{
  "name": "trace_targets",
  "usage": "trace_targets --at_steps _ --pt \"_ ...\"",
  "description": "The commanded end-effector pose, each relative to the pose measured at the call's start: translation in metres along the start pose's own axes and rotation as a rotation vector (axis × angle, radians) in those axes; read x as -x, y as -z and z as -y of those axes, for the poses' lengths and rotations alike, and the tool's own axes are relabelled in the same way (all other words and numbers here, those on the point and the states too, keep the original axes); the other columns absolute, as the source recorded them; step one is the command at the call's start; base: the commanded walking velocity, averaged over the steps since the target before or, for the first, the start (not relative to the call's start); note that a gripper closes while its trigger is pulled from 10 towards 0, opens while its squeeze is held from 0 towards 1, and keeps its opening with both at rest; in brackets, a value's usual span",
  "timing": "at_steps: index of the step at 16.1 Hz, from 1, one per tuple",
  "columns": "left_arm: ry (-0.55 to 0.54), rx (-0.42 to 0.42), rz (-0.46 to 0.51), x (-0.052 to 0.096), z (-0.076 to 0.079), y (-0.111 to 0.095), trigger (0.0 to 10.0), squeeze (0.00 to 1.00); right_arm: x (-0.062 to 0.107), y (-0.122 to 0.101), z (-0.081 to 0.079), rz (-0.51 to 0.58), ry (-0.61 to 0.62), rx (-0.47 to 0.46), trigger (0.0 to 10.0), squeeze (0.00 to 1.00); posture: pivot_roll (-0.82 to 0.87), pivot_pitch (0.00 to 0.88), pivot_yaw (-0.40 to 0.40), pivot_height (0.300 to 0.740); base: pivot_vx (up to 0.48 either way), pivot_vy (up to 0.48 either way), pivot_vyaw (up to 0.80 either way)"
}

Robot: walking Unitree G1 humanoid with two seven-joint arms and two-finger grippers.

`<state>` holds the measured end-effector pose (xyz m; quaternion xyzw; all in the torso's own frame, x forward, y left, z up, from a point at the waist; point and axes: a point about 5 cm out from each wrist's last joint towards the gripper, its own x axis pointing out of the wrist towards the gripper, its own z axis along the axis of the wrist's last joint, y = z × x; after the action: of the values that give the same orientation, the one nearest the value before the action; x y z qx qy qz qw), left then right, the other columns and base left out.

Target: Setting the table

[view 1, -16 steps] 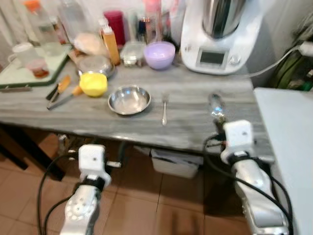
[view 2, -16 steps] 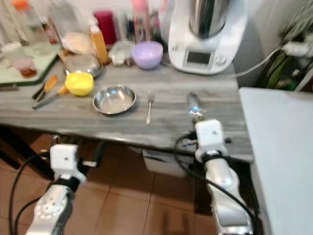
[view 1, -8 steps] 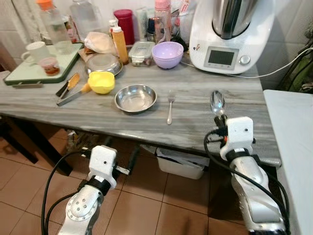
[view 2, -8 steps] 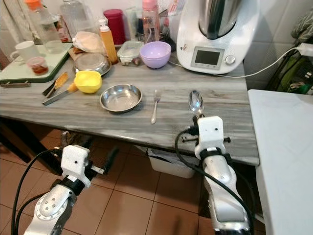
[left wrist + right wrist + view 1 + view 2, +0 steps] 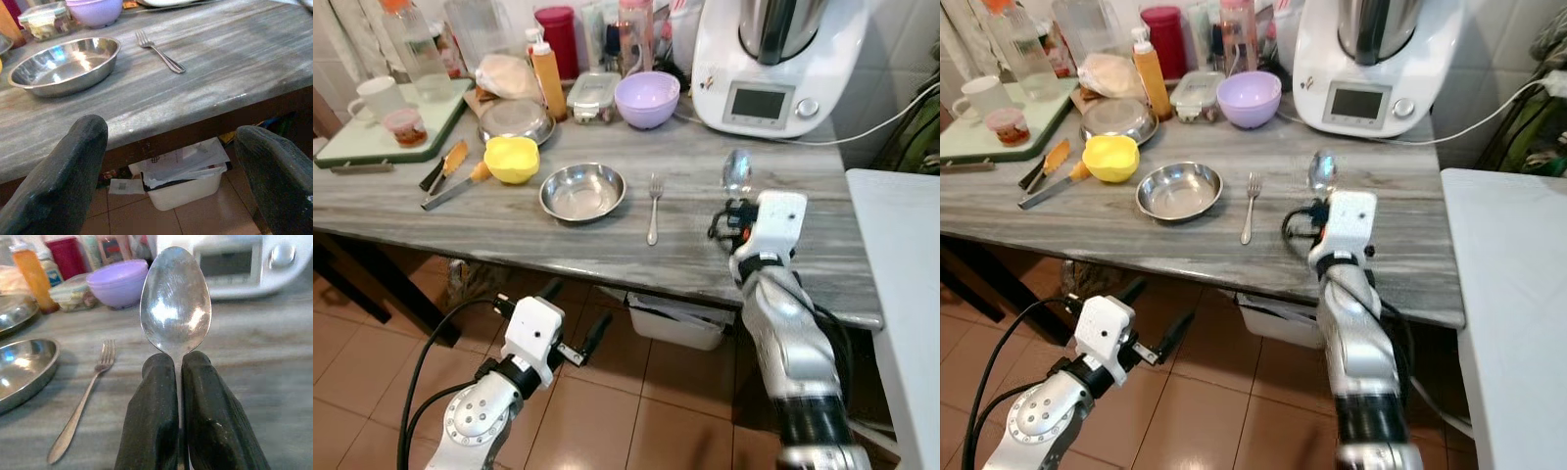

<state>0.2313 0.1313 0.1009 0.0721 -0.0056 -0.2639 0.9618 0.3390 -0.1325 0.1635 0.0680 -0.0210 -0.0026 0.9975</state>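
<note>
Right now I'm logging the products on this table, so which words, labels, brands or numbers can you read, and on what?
None can be read.
Kitchen machine: its screen shows no legible characters.
Orange bottle: no label text can be made out.
Red canister: blurred, unreadable.
Paper in the bin under the table: faint print, too small to read.
Spoon in the right tool: no marking visible.

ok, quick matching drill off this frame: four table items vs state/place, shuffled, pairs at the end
Items:
1. spoon
2. fork
3. steel bowl
4. yellow bowl

States:
A. flat on the table, just right of the steel bowl
B. pinched by its neck in the right end effector
C. next to the orange-handled knives
D. empty, between the yellow bowl and the fork

Pairs: 1-B, 2-A, 3-D, 4-C
</note>
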Motion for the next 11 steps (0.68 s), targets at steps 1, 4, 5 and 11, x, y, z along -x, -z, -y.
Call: trace_targets --at_steps 1,4,5,11 --pt "0.028 -0.006 -0.013 0.003 0.002 0.000 10.0 0.00 -0.006 0.006 -0.005 -0.053 0.015 -0.072 10.0 0.00 -0.14 0.144 0.109 0.740 0.000 0.000 0.00" --pt "0.031 -0.004 -0.018 0.005 0.002 -0.001 10.0 0.00 -0.020 0.005 -0.017 -0.077 0.035 -0.140 10.0 0.00 -0.12 0.148 0.111 0.740 0.000 0.000 0.00" --pt "0.030 -0.005 -0.019 0.005 0.002 -0.001 10.0 0.00 -0.024 0.005 -0.020 -0.095 0.045 -0.195 10.0 0.00 -0.11 0.147 0.112 0.740 0.000 0.000 0.00" --pt "0.031 0.002 -0.028 0.006 0.002 -0.002 10.0 0.00 -0.046 0.000 -0.028 -0.124 0.068 -0.224 10.0 0.00 -0.11 0.147 0.111 0.740 0.000 0.000 0.00"
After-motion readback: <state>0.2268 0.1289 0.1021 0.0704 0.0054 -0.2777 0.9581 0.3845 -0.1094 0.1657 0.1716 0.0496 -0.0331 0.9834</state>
